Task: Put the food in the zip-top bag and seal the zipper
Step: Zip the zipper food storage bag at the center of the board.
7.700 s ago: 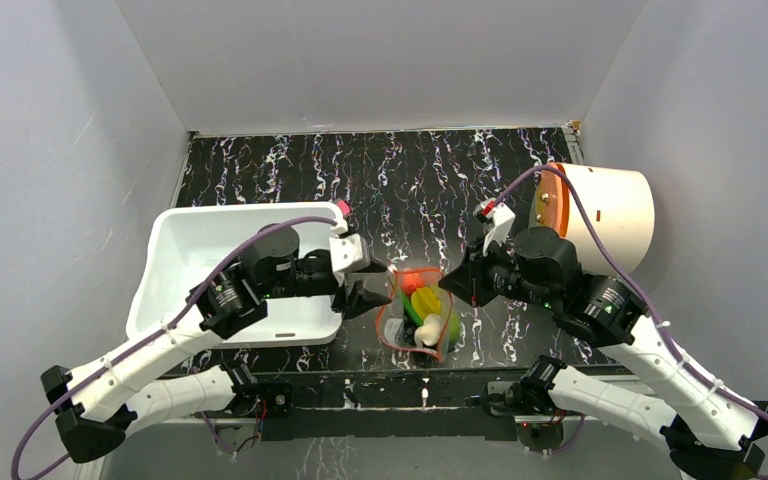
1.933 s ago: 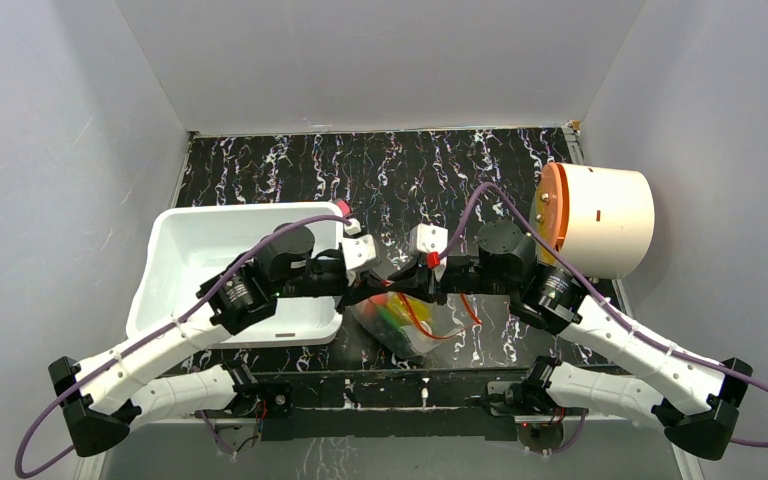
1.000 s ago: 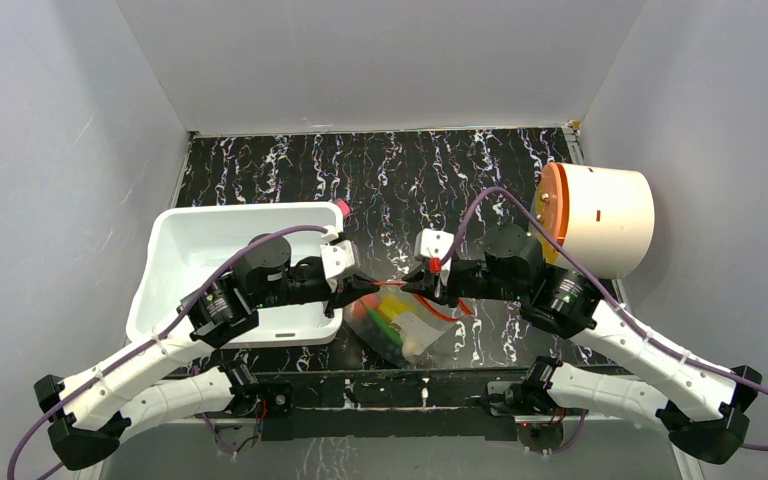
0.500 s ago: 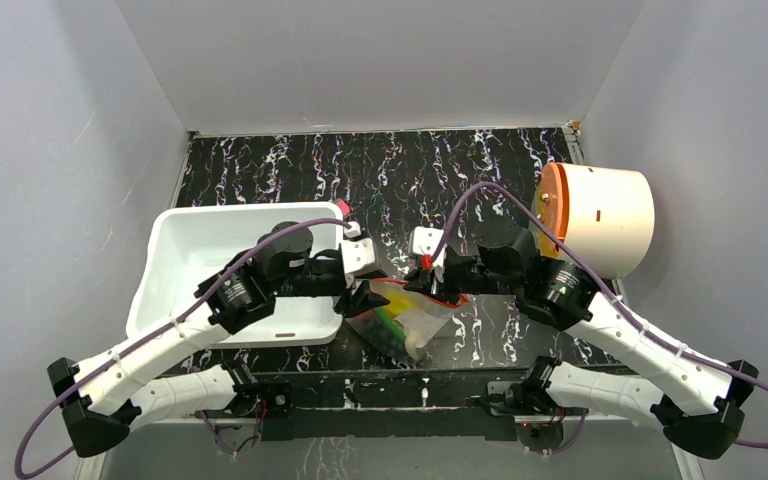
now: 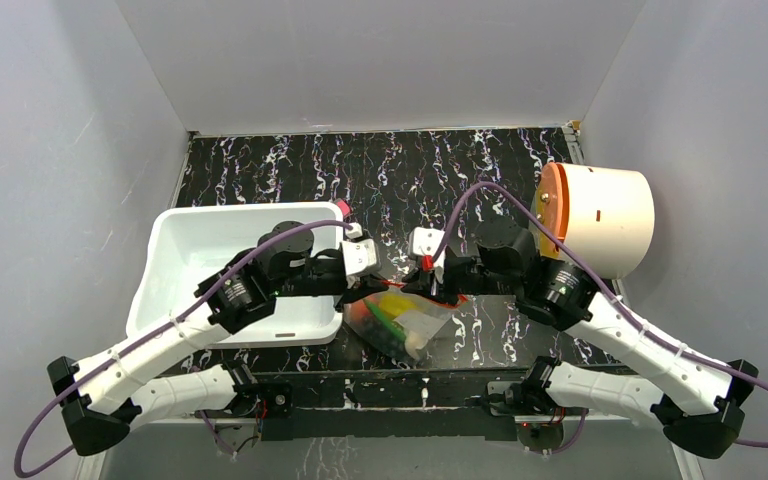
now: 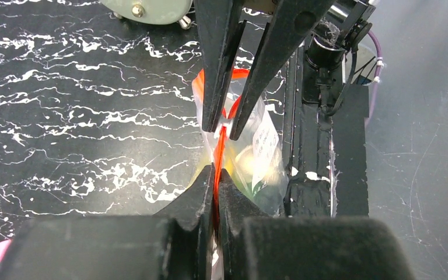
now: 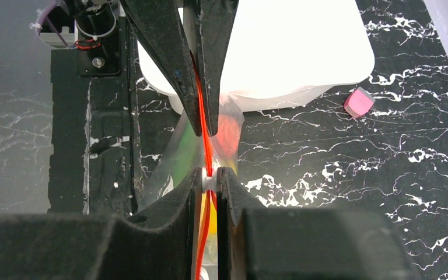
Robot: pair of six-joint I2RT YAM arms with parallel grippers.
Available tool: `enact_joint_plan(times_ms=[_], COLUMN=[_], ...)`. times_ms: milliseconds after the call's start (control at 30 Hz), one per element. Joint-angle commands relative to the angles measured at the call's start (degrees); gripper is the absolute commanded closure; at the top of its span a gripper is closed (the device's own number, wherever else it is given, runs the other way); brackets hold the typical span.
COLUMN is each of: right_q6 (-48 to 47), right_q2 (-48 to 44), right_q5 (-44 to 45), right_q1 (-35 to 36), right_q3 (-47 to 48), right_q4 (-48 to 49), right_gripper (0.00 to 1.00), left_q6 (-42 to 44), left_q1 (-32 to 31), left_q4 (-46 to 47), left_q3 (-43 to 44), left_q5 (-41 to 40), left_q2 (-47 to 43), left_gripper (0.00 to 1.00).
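Orange-red zipper [image 6: 218, 153]: stretched between both grippers.
Left gripper [image 6: 216, 175]: pinching zipper.
Right gripper [image 7: 210, 173]: pinching zipper's white tip.
Bag [image 5: 415, 325]: between the arms, food [image 5: 390, 308] inside.

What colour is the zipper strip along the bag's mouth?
Orange-red; the zipper shows best in the right wrist view, a thin bright line.

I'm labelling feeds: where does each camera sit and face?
Top external: above, behind, looking down at the table; left arm, right arm show.
Left wrist: on left arm, facing right along the zipper; left claw shows.
Right wrist: facing left toward the white bin; right claw shows.
Shared: wrist views both see zipper, opposite claw.
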Motion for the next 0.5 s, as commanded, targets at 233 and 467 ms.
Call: enact_joint_plan(times_ms=[233, 467], right_q6=[0.6, 3.2], right_q2=[-4.0, -5.6], right_q5=[8.3, 11.8], right_q1=[-0.2, -0.2], right_q3=[0.9, 1.4], right_q4=[-2.5, -7.2], right_gripper=[1.00, 1.00], left_q6=[1.7, 4.3], left_q1=[-0.1, 0.0], left_q4=[3.1, 2.5], left_q3=[1.1, 1.5], left_q5=[-6.7, -10.2], left_q2=[-5.9, -6.6], left_gripper=[1.00, 1.00])
